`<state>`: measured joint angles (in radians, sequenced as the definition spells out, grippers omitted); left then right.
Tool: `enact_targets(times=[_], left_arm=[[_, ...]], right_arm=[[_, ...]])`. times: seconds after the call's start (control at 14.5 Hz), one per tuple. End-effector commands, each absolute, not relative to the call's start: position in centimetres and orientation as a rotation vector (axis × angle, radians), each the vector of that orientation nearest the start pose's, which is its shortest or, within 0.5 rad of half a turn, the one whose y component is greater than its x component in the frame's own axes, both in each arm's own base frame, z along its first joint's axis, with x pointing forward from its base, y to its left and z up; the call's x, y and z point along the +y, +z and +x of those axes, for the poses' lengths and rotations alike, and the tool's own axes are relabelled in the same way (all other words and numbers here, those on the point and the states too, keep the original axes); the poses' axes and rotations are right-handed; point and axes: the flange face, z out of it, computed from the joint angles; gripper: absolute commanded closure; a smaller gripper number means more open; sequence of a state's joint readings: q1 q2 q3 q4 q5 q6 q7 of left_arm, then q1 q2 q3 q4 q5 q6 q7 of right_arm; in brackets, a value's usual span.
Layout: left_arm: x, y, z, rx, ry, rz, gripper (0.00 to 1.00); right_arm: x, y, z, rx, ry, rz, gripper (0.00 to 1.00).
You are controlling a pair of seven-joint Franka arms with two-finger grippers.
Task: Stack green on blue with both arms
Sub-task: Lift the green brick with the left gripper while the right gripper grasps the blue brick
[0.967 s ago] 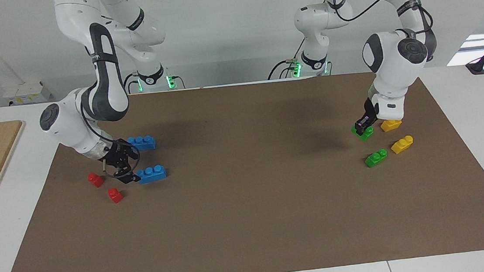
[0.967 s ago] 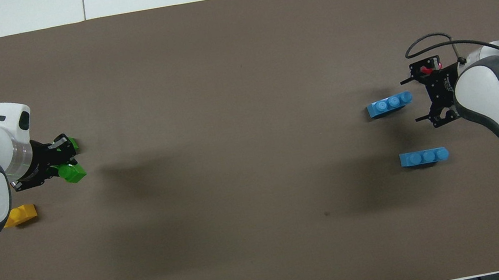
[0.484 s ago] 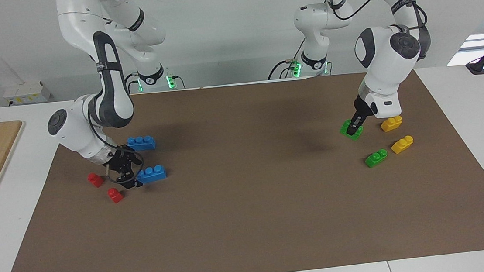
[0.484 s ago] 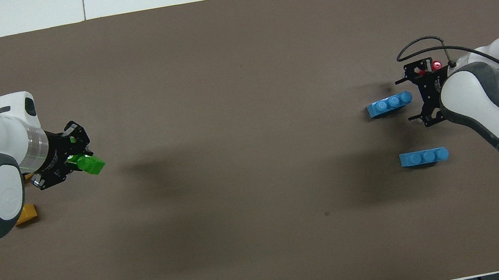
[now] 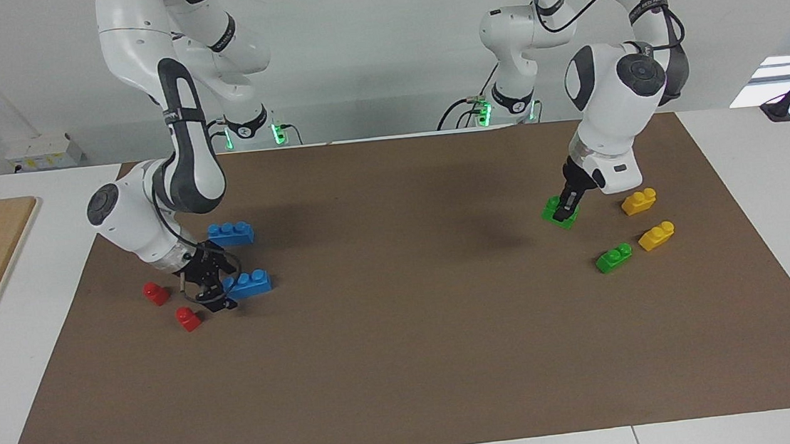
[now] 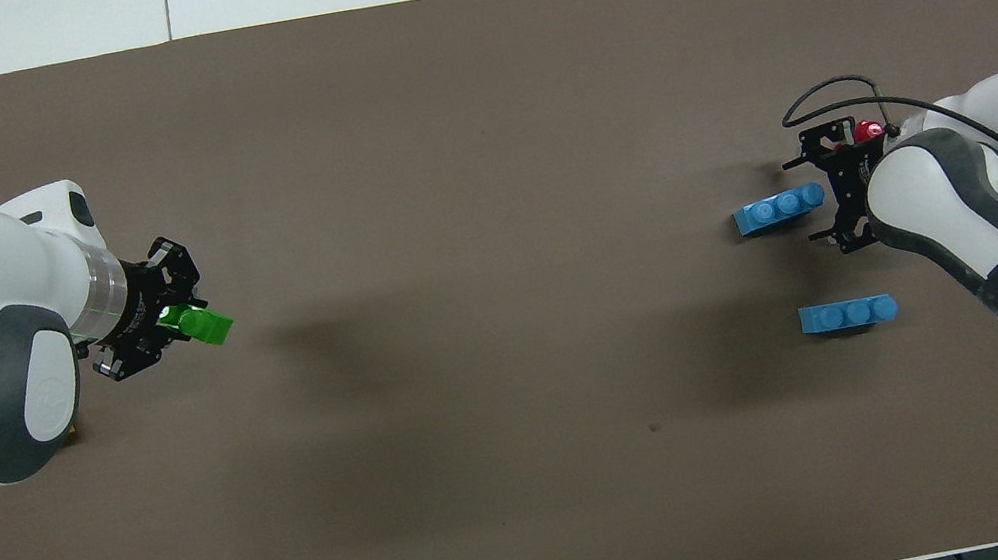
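Left gripper (image 5: 568, 208) is pinched shut on a green brick (image 5: 555, 209), lifted well clear of the mat near the left arm's end — likely so it can go to a blue one. Right gripper (image 5: 218, 289) sits low at the end of a blue brick (image 5: 250, 282), fingers apart, maybe to hold it steady. A second blue brick (image 5: 231, 233) lies nearer the robots — untouched.

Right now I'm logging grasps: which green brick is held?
The green brick nearer the robots, clamped in the left pincer; the other green brick lies free.
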<state>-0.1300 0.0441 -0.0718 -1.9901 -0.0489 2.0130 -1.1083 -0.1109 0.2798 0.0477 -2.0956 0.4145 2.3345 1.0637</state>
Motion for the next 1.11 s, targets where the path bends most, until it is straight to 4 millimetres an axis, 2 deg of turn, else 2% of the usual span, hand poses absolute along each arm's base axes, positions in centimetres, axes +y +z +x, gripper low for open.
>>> enact_targets(times=[0.0,0.21,0.62,0.76,0.9,0.97,1.04], left_arm=[[-12.7,44.4,54.9,-1.511,0.082,-2.790,1.00],[-13.2,44.5,54.8,-1.559,0.097,-2.784,1.00],[-14.1,44.8,54.8,-1.592,0.094,-2.770,1.00],[-14.1,44.7,54.8,-1.608,0.097,-2.759,1.00],[-14.1,44.8,54.8,-1.642,0.096,-2.740,1.00],[-14.2,44.8,54.8,-1.650,0.096,-2.734,1.00],[-14.5,44.8,54.8,-1.663,0.095,-2.727,1.00]], right_arm=[[-3.5,28.4,57.7,1.853,0.260,-2.145,0.13],[-3.6,28.4,57.8,1.849,0.262,-2.133,0.27],[-3.8,28.6,57.9,1.840,0.258,-2.137,1.00],[-3.3,28.8,58.2,1.833,0.250,-2.140,1.00],[-2.9,29.8,59.5,1.816,0.239,-2.136,1.00],[-1.9,30.6,60.4,1.809,0.234,-2.130,1.00],[0.9,31.5,61.2,1.817,0.241,-2.115,1.00]])
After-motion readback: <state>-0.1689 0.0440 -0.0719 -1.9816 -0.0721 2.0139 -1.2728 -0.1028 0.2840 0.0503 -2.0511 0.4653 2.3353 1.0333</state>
